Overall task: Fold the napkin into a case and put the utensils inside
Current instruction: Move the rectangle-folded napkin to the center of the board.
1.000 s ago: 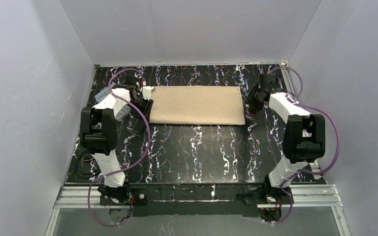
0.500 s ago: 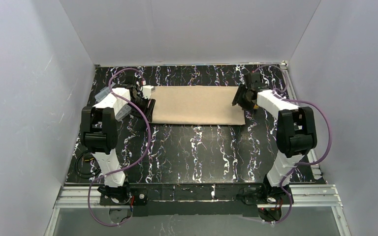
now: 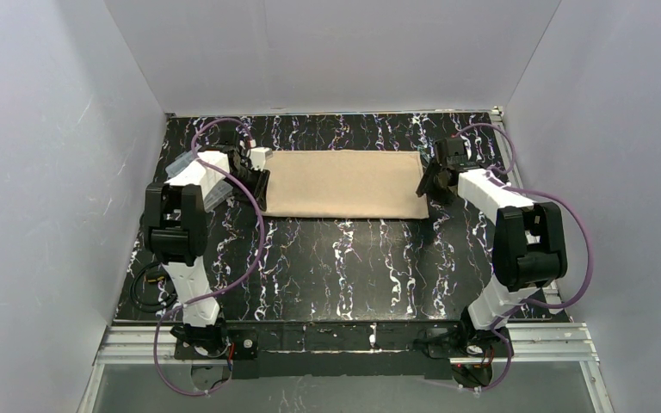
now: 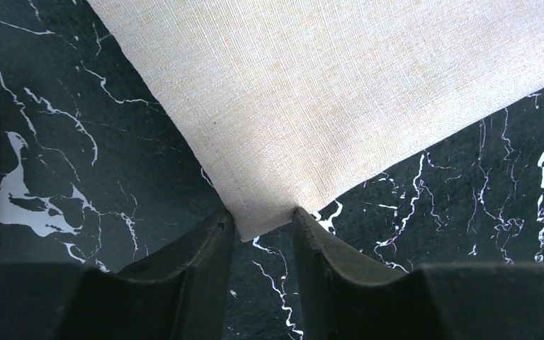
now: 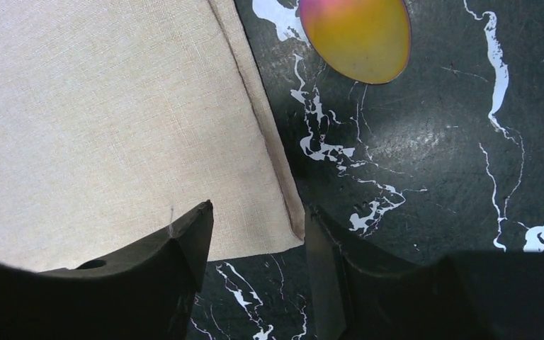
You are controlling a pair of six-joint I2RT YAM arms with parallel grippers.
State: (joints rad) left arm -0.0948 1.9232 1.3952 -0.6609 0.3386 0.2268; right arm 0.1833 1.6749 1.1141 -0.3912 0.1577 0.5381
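Up top, the tan napkin point(image 3: 344, 183) lies flat on the black table point(image 3: 336, 267), folded into a long strip. The left jaws sit at the napkin's left end and the right jaws at its right end.

From the left wrist, a napkin point(image 4: 326, 92) corner pokes between the two fingers point(image 4: 202, 262). The jaws are a little open.

From the right wrist, the jaws are wide open over a napkin point(image 5: 99, 120) corner. A spoon point(image 5: 354, 32) with an orange-yellow bowl lies near the napkin's edge, not touching it.
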